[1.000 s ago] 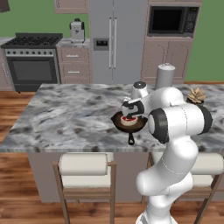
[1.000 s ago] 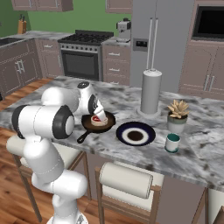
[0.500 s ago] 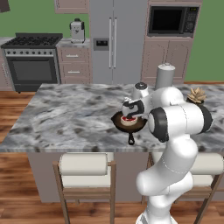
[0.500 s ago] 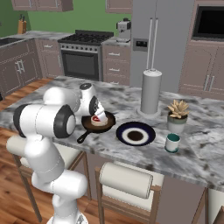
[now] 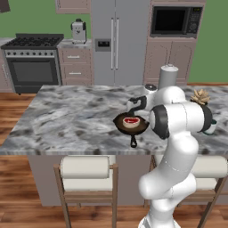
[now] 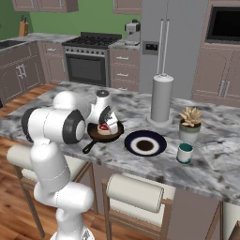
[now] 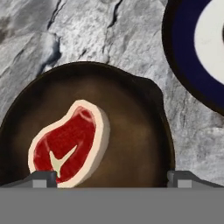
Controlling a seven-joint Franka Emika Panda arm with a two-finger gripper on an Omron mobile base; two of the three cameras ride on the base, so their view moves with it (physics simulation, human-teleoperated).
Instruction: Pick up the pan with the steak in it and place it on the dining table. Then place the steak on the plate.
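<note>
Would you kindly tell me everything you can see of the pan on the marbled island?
The pan is a small round skillet, dark brown-black with a matte look, a shallow rim and a short dark handle pointing toward the stool side of the island. It sits flat and upright on the dining table, just beside the dark-rimmed plate without touching it. The steak, red with a pale fat rim, lies flat inside it, off-centre. The gripper hovers open above it, gripping nothing.
</note>
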